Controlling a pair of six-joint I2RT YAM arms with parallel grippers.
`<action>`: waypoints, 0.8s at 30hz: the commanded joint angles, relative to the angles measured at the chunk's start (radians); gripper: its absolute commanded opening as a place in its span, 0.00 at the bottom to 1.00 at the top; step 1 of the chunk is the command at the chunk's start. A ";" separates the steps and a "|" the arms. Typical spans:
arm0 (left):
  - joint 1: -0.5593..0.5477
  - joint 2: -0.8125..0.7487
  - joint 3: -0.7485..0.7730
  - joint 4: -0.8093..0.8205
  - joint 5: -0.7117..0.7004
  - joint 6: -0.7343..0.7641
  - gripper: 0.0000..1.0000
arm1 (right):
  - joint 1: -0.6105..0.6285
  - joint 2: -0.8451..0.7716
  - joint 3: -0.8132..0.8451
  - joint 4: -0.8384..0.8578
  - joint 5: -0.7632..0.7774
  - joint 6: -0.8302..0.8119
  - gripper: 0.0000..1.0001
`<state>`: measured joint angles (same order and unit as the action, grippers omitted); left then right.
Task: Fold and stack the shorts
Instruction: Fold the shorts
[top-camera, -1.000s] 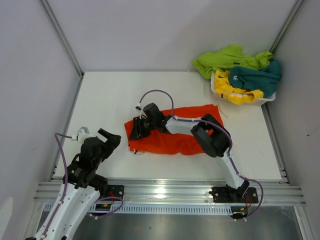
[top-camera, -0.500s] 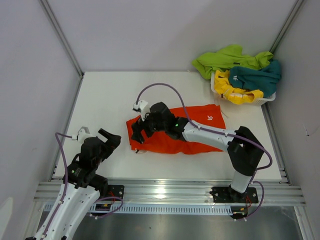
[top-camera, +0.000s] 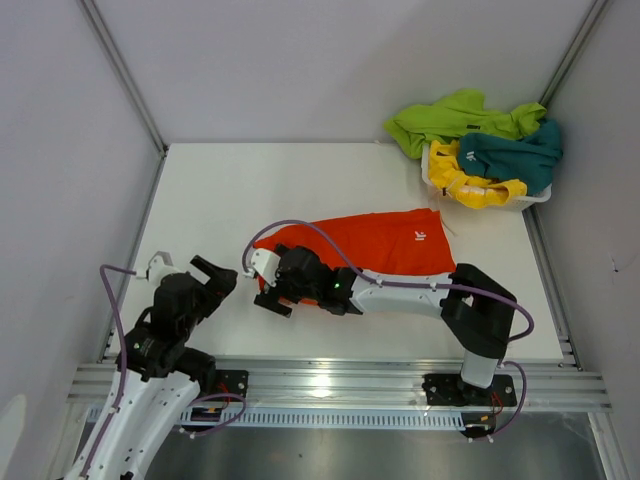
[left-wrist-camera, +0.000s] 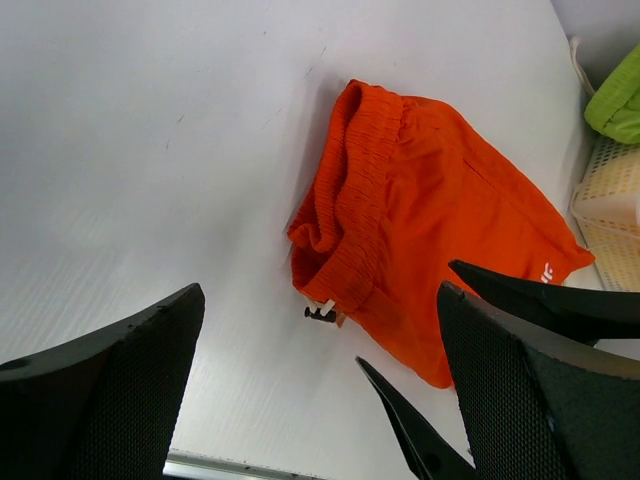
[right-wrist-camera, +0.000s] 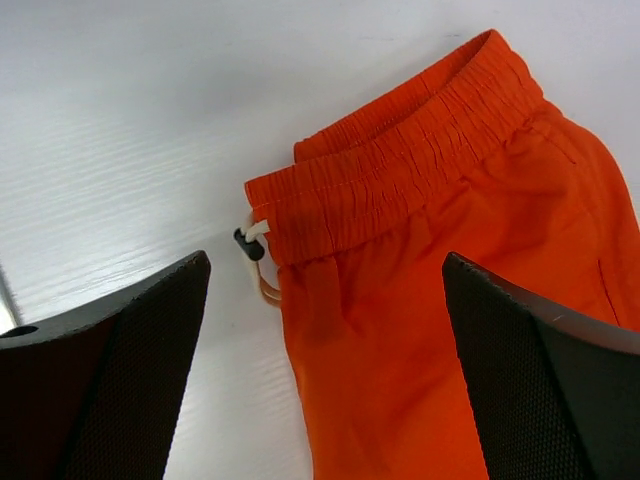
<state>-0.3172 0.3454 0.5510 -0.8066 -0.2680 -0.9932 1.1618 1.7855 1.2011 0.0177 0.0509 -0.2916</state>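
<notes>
Orange shorts (top-camera: 385, 243) lie flat in the middle of the table, waistband to the left, white logo to the right. In the right wrist view the waistband (right-wrist-camera: 400, 160) and the drawstring toggle (right-wrist-camera: 247, 243) sit just ahead of my right gripper (right-wrist-camera: 325, 262), which is open and hovers over the shorts' near left corner (top-camera: 272, 298), holding nothing. My left gripper (top-camera: 218, 270) is open and empty over bare table, left of the shorts (left-wrist-camera: 420, 200). More shorts in lime green (top-camera: 450, 115), teal (top-camera: 515, 155) and yellow (top-camera: 470, 185) are heaped at the back right.
A white mesh basket (top-camera: 432, 176) stands in the back right corner under the heap. The right gripper's black fingers (left-wrist-camera: 560, 295) cross the left wrist view. Grey walls close three sides, and an aluminium rail (top-camera: 330, 380) runs along the front.
My right gripper has opened, let go of the orange shorts' waistband and risen a little. The shorts now lie spread out. The left arm barely shifted.
</notes>
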 joint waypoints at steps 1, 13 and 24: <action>0.007 -0.006 0.052 -0.051 -0.036 0.005 0.99 | 0.024 0.057 0.037 0.044 0.130 -0.099 1.00; 0.007 -0.042 0.135 -0.161 -0.140 -0.048 0.99 | 0.032 0.183 0.090 0.053 0.144 -0.155 1.00; 0.007 -0.033 0.133 -0.163 -0.149 -0.032 0.99 | 0.032 0.276 0.120 0.102 0.191 -0.164 0.77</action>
<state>-0.3172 0.3092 0.6670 -0.9752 -0.4011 -1.0374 1.1896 2.0369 1.2861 0.0696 0.2127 -0.4469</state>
